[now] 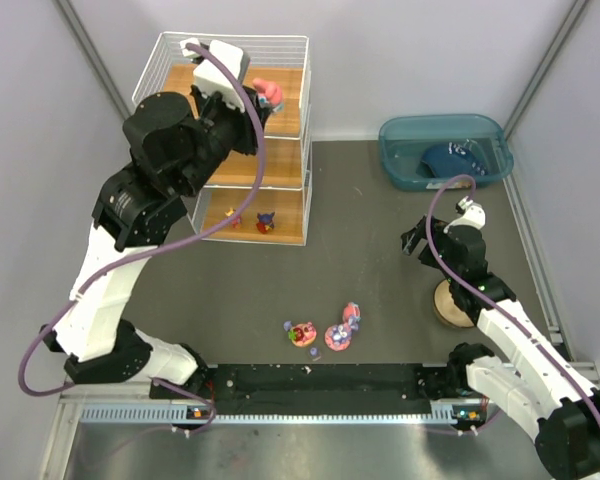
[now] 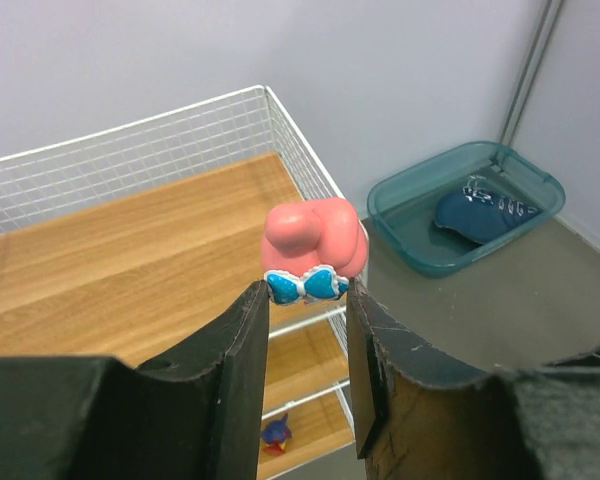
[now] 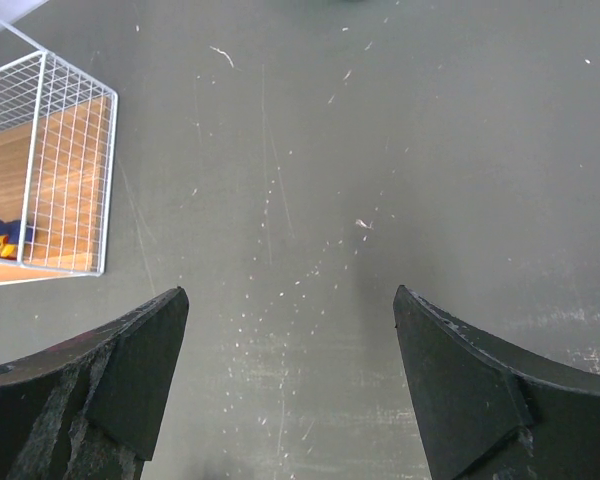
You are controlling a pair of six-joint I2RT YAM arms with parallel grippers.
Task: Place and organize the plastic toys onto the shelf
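A pink toy (image 2: 313,240) is pinched in the left jaws above the shelf (image 2: 180,140) at eleven o'clock, ready for placing; the right jaws are spread, idle.

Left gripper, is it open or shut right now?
Shut on the pink toy: the left gripper pinches it at its blue bow, above the shelf.
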